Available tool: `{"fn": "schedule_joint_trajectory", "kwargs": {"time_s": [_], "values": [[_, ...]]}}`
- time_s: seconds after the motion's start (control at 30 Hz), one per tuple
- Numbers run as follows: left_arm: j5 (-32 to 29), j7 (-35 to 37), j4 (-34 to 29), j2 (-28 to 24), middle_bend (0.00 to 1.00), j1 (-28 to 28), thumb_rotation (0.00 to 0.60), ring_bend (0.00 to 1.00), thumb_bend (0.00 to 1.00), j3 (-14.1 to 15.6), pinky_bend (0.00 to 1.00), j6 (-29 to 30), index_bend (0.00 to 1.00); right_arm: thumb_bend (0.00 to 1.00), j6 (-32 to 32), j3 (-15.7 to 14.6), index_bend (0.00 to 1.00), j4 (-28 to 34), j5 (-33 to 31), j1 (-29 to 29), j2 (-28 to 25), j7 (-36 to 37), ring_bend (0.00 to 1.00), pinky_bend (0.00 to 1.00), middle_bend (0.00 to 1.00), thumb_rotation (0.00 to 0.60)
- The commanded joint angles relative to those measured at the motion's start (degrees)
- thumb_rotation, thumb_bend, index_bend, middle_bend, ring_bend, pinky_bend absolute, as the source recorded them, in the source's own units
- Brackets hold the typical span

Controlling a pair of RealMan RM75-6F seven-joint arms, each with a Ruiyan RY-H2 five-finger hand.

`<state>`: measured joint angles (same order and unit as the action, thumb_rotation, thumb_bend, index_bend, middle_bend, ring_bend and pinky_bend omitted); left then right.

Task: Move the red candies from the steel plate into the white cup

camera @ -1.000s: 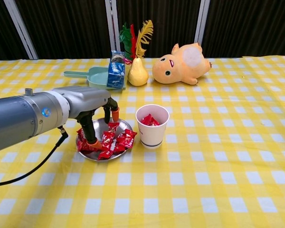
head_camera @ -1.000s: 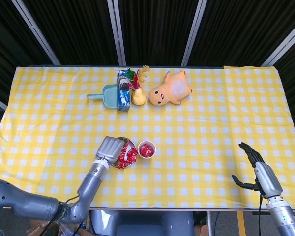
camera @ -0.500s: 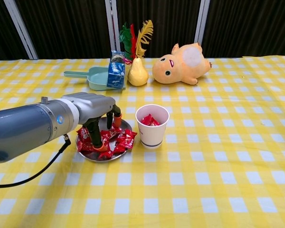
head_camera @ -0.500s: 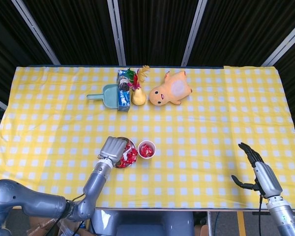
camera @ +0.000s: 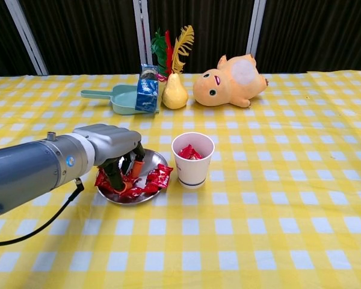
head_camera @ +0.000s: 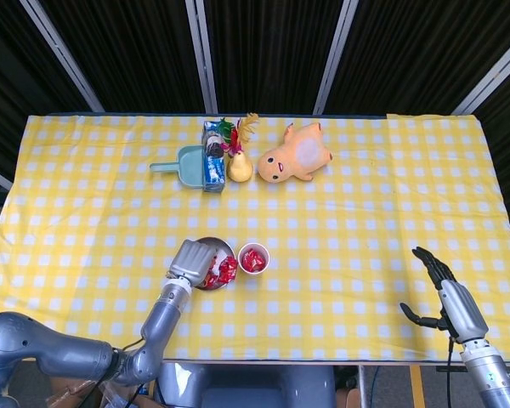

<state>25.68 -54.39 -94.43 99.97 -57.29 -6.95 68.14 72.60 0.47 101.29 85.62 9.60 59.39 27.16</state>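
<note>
The steel plate (head_camera: 218, 246) (camera: 154, 158) lies near the table's front, with several red candies (head_camera: 226, 270) (camera: 157, 177) heaped on it. My left hand (head_camera: 194, 259) (camera: 111, 144) is down over the plate's left half. Its fingers are curled into the heap, pinching a red candy low on the plate. The white cup (head_camera: 253, 257) (camera: 192, 162) stands upright just right of the plate with red candies (camera: 190, 152) inside. My right hand (head_camera: 443, 293) hovers at the front right edge, fingers apart and holding nothing; only the head view shows it.
Along the back stand a teal dustpan (head_camera: 182, 165) (camera: 118, 98), a blue packet (head_camera: 212, 163) (camera: 147, 88), a yellow pear (head_camera: 240, 168) (camera: 175, 93) with feathers behind it, and a plush baby dragon. Yellow checked cloth covers the table.
My left hand has sunk lower onto the plate and its fingers, spread before, have curled together into the candies. The right hand has stayed still.
</note>
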Motion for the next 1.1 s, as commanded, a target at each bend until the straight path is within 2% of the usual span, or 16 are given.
{"fn": "schedule_joint_trajectory", "kwargs": {"time_s": [0.03,0.27,0.73,0.93,1.1], "values": [[0.2,0.0,-0.2,-0.1,0.65,0.3,0.6,0.84,0.4,0.1,0.9,0.3,0.53,0.36,0.0,0.0,0.0,0.0,0.0,0.0,0.0,0.0,0.0,0.0,0.0,0.6],[1.5,0.3,-1.4,-1.3,0.65,0.5,0.6,0.84,0.4,-0.9,0.9,1.3,0.53,0.36,0.0,0.0,0.0,0.1,-0.1,0.0,0.0,0.1,0.0,0.0,0.0,0.6],[3.7,1.0,-9.1,-7.5,0.65,-0.8,0.6,0.84,0.4,-7.0,0.9,3.3,0.53,0.36,0.0,0.1,0.0,0.3,-0.1,0.0,-0.1,0.2,0.0,0.0,0.0,0.6],[4.9,0.8,-11.1,-7.3,0.65,-2.7,0.6,0.84,0.4,-9.4,0.9,3.4,0.53,0.36,0.0,0.0,0.0,0.2,-0.1,0.0,-0.1,0.3,0.0,0.0,0.0,0.6],[4.6,-0.2,-10.9,-5.2,0.65,-4.8,0.6,0.84,0.4,-10.4,0.9,3.5,0.53,0.36,-0.1,0.0,0.0,0.2,-0.1,0.0,-0.2,0.5,0.0,0.0,0.0,0.6]]}}
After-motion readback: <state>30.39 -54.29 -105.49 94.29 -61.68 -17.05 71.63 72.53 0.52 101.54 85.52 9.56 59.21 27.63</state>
